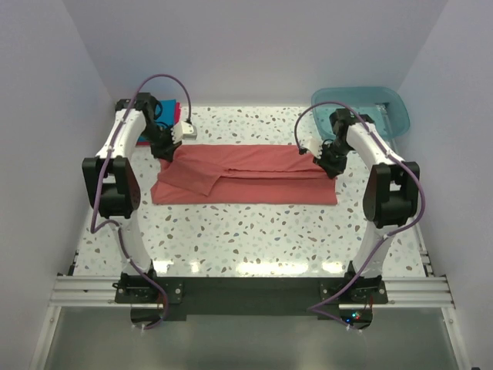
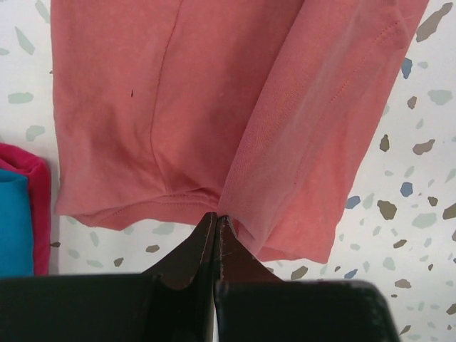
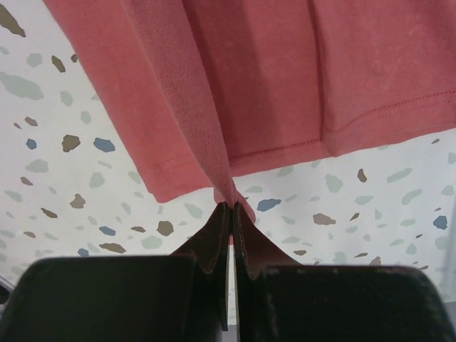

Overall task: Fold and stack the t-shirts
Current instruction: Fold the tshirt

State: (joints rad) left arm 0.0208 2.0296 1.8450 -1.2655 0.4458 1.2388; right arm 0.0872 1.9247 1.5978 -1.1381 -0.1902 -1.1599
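The salmon-red t-shirt (image 1: 246, 176) lies stretched across the middle of the table, partly folded lengthwise. My left gripper (image 1: 167, 148) is shut on its left end, pinching a lifted fold of the cloth (image 2: 235, 142) at the fingertips (image 2: 216, 218). My right gripper (image 1: 330, 164) is shut on the right end, with a ridge of the shirt (image 3: 235, 85) drawn up into its tips (image 3: 231, 205). A bright blue t-shirt (image 1: 166, 110) and a crimson-pink t-shirt (image 1: 178, 112) lie folded at the back left, behind the left arm; their edges, blue (image 2: 14, 221) and pink (image 2: 39, 206), show in the left wrist view.
A translucent teal plastic tub (image 1: 362, 108) stands at the back right corner, behind the right arm. The terrazzo table (image 1: 246, 239) shows bare in front of the shirt. White walls close in on both sides.
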